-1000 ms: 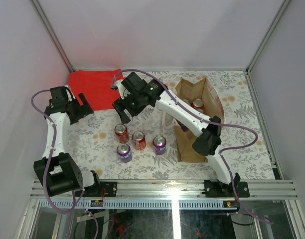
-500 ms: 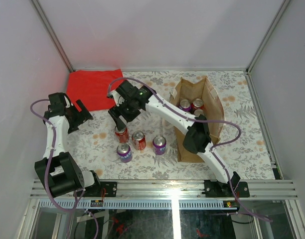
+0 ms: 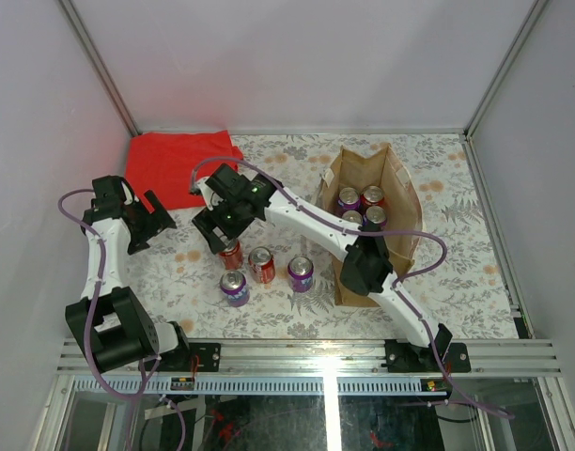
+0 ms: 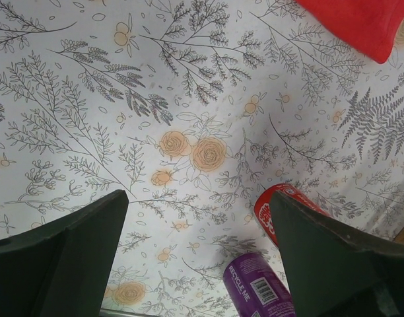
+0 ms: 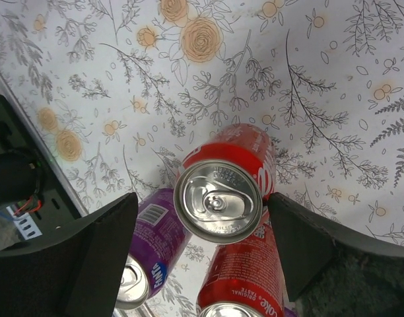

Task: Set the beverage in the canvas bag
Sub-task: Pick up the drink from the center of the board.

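Bare floral tablecloth (image 5: 307, 79) on the far side of the upright red can (image 5: 218, 198); a gap at each flank inside the wide-spread right gripper (image 5: 202, 201). Crowded on the near side: purple can (image 5: 156, 244) and second red can (image 5: 245, 277) just beside it. Open-topped canvas bag (image 3: 405, 202), partly filled with cans (image 3: 363, 199).

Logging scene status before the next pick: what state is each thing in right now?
left gripper: open, empty.
right gripper: open, empty.
canvas bag: upright, mouth open, several cans inside.
back red can: upright, unopened, under the right gripper, not clamped.
front red can: upright, standing free.
purple cans: both upright, standing free.
red cloth: lying flat.
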